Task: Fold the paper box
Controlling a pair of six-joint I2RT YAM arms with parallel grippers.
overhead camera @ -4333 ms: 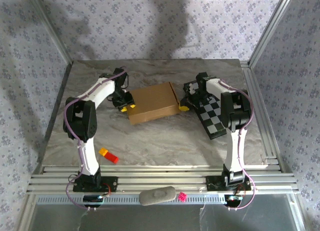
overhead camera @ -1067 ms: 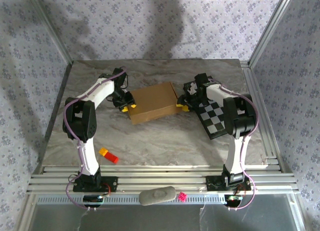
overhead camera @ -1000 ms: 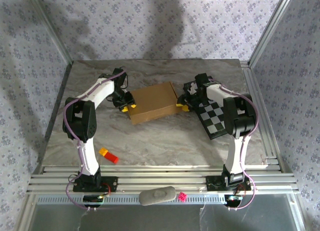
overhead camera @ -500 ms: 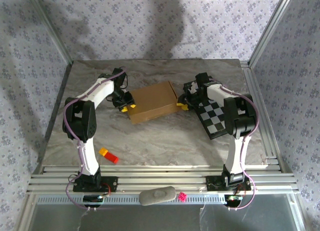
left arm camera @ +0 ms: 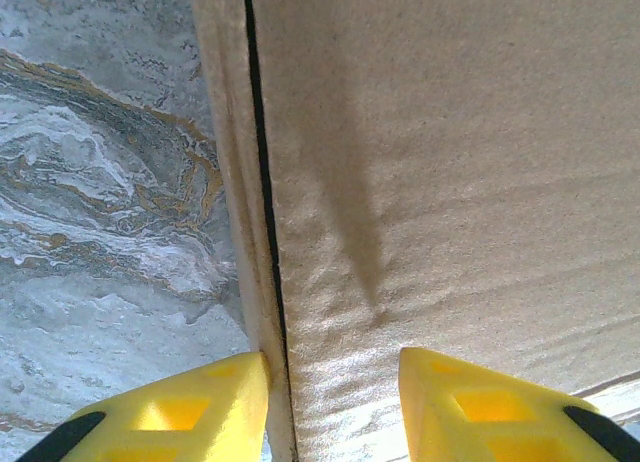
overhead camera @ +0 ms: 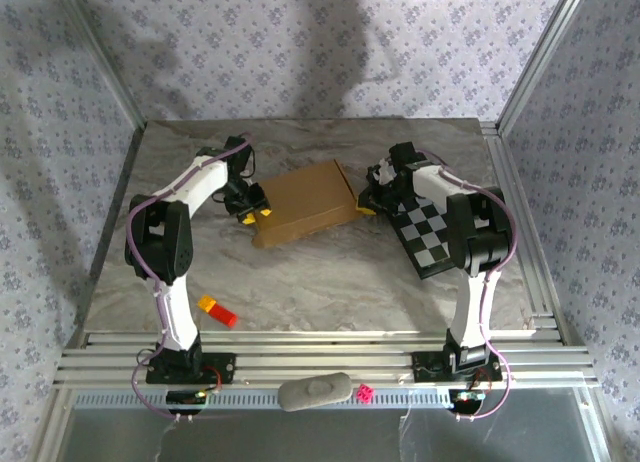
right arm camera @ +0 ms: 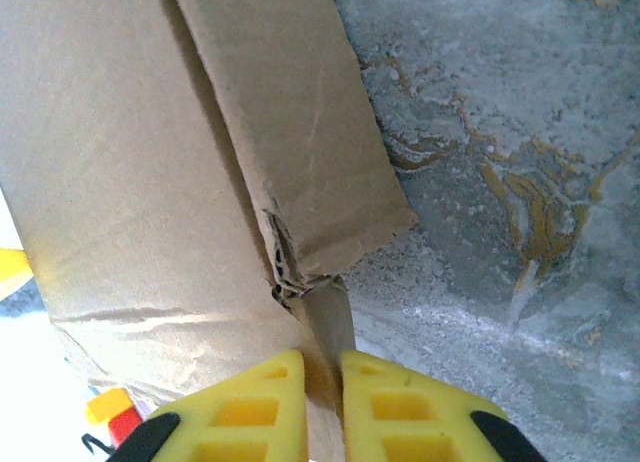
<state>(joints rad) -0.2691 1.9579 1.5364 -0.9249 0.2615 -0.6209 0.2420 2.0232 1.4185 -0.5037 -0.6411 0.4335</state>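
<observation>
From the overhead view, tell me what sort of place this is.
Probably a robot test cell: a left arm and right arm bolted to aluminium rails at the near edge of a marble-patterned table, enclosed by patterned backdrop walls.

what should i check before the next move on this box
1. Right claw pinching the box flap: ok, jaws shut on the thin strip.
2. Left claw grip: cannot tell; its jaws stand apart, straddling the box's left wall.
3. Cardboard sound: not ok, crumpled tear at the corner by the right claw.
4. Board apart from the box: ok.
5. Lid seated: cannot tell; a dark slit runs along the left wall.
</observation>
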